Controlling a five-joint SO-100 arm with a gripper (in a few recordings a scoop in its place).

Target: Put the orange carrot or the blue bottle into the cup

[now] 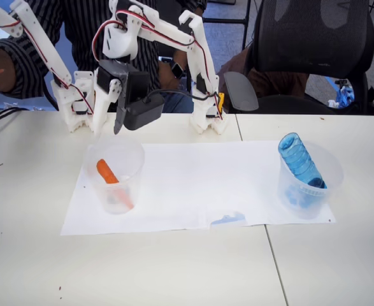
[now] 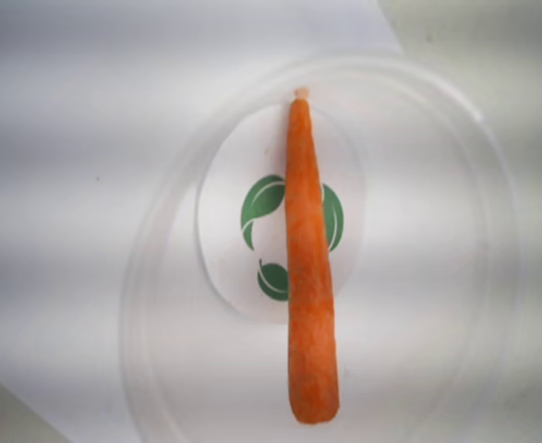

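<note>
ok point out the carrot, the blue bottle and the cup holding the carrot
carrot (image 2: 308, 268), wrist view, middle of its orange body
blue bottle (image 1: 297, 157), fixed view, ribbed wall above the rim of its cup
cup (image 1: 130, 151), fixed view, clear wall near the rim

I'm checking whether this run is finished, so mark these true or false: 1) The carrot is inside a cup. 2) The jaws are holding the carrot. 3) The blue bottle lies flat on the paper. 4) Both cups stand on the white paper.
1) True: the orange carrot leans inside the cup.
2) False: the gripper hangs above that cup, holding nothing.
3) False: the blue bottle leans inside the other cup.
4) True: both stand on the white paper.
</note>
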